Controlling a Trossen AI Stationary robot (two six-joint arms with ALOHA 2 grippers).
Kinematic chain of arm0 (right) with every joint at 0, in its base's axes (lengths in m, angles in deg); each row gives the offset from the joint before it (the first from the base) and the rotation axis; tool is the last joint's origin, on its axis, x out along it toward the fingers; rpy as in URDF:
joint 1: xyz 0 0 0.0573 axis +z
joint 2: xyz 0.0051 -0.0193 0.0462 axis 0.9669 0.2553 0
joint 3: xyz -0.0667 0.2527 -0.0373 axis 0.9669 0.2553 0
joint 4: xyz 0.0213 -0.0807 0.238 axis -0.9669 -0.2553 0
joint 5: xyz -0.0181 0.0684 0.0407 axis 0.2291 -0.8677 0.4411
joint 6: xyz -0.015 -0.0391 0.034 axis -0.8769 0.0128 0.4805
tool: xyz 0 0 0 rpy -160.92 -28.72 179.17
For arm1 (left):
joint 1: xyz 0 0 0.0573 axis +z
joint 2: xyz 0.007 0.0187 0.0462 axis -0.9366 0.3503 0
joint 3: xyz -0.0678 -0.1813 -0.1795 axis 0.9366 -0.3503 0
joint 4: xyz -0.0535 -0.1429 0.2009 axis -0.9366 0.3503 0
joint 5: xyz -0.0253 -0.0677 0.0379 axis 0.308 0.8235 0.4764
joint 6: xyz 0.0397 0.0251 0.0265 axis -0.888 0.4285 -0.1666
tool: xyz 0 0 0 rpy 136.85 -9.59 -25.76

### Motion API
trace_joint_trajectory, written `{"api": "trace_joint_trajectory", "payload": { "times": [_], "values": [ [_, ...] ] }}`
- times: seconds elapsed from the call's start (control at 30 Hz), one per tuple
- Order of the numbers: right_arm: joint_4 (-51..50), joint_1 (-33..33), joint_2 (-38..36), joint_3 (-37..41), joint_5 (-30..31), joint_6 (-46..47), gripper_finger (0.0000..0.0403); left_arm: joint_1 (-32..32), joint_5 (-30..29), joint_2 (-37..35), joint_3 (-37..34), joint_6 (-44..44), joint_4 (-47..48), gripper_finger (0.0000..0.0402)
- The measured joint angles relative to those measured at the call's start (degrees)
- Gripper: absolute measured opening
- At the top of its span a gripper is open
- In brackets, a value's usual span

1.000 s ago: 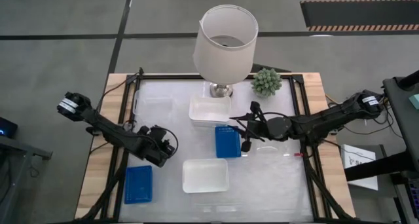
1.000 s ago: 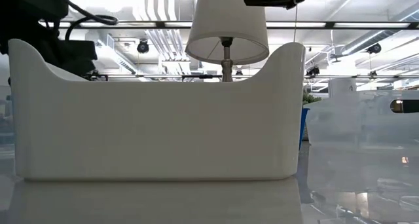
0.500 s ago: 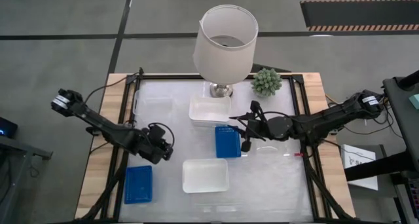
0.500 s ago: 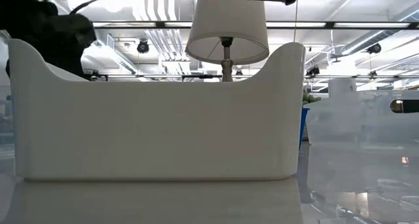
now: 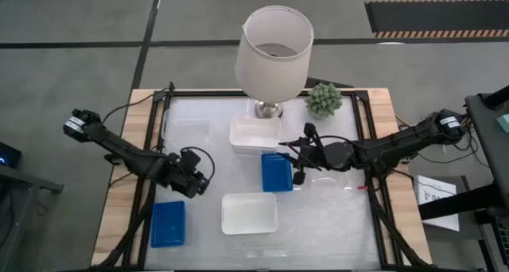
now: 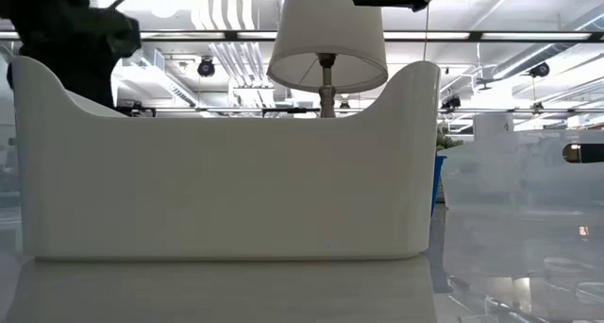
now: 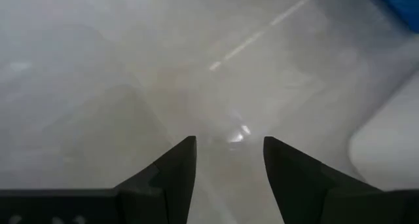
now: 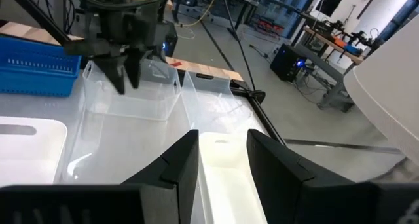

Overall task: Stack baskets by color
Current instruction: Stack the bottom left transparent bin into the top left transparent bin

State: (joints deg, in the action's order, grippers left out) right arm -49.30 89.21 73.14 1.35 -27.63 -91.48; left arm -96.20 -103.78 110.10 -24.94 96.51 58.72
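Two white baskets show from above, one (image 5: 254, 134) by the lamp's foot and one (image 5: 250, 212) toward the near edge; the latter fills the low view (image 6: 226, 162). One blue basket (image 5: 277, 172) lies at the table's middle. Another blue basket (image 5: 168, 223) lies at the near left. All rest flat on their bottoms. My left gripper (image 5: 203, 179) hangs open above bare table (image 7: 229, 152), left of the middle blue basket, nothing between its fingers. My right gripper (image 5: 296, 154) is held high and level over the middle blue basket, open and empty (image 8: 222, 152).
A lamp with a white shade (image 5: 274, 49) and a small potted plant (image 5: 324, 99) stand at the far edge. A clear container (image 5: 187, 125) sits far left. Bare table lies at the near right.
My left gripper has gone straight up from the table, staying open and empty; in the low view it climbs toward the top of the picture. The baskets and my right gripper have kept still.
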Motion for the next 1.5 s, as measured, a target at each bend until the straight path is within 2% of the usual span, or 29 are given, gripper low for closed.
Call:
{"api": "trace_joint_trajectory", "payload": {
  "times": [0.23,0.63,0.77,1.03,1.3,1.5],
  "values": [
    [-0.3,0.0,0.0,0.0,0.0,0.5,0.0123,1.4,-2.4,1.7,-1.5,1.2,3.2,0.0162],
    [-1.3,0.0,0.0,0.0,0.0,1.4,0.0123,1.9,-3.1,8.5,-4.0,3.5,-1.9,0.0156],
    [-1.7,0.0,0.0,0.1,0.0,1.7,0.0123,2.5,-2.9,10.7,-4.0,3.3,-2.2,0.0123],
    [-3.3,0.0,0.0,0.1,0.0,4.2,0.0123,2.5,-2.6,11.9,-3.3,3.6,-2.6,0.001],
    [-5.5,0.2,0.0,0.4,-0.4,3.6,0.0123,2.4,-1.8,8.8,-2.8,1.9,-2.1,0.0001],
    [-5.4,0.2,0.0,0.3,-0.4,2.6,0.0123,2.0,1.1,5.2,-0.1,-10.1,-2.2,0.0]
  ]
}}
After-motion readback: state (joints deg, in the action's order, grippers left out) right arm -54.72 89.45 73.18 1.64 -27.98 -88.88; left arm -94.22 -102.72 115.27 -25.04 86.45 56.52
